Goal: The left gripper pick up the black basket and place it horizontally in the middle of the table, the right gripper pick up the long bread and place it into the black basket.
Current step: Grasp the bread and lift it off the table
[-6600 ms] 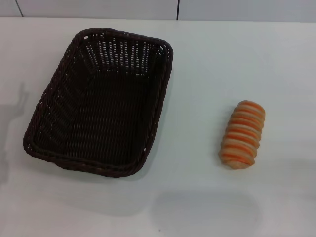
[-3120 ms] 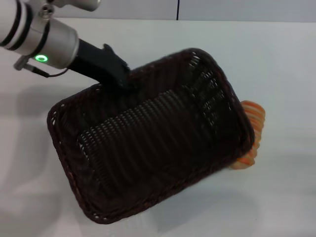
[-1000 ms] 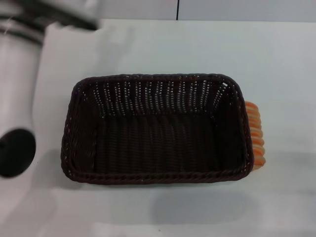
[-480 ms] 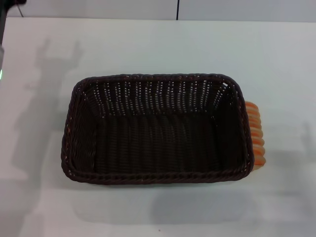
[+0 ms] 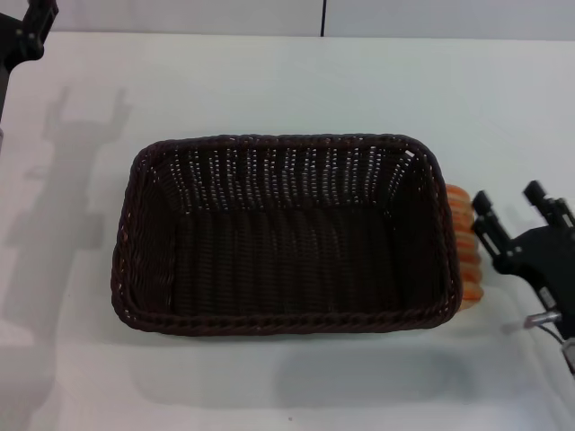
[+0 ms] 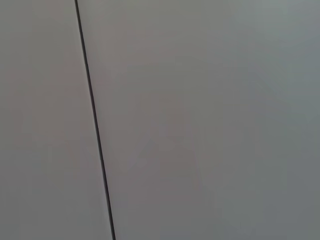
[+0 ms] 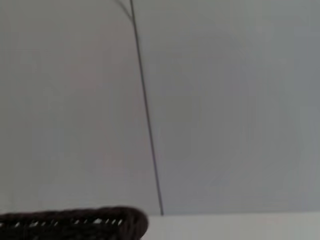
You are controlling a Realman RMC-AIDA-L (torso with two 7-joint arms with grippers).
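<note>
The black basket (image 5: 283, 233) lies lengthwise across the middle of the white table (image 5: 269, 81), empty. Its rim also shows in the right wrist view (image 7: 75, 222). The long bread (image 5: 464, 247) lies on the table against the basket's right end, mostly hidden behind the rim. My right gripper (image 5: 508, 194) is open and empty, just right of the bread and above the table. My left gripper (image 5: 25, 34) is at the far left corner, well clear of the basket. Only part of it shows, and its shadow on the table shows two spread fingers.
A grey wall with a dark vertical seam (image 5: 323, 16) runs behind the table. The wall fills the left wrist view (image 6: 95, 125) and also shows in the right wrist view (image 7: 147, 115). Bare tabletop lies in front of the basket and behind it.
My right gripper has come into view from the right edge, beside the bread. My left arm has drawn back to the far left corner. The basket and bread have not moved.
</note>
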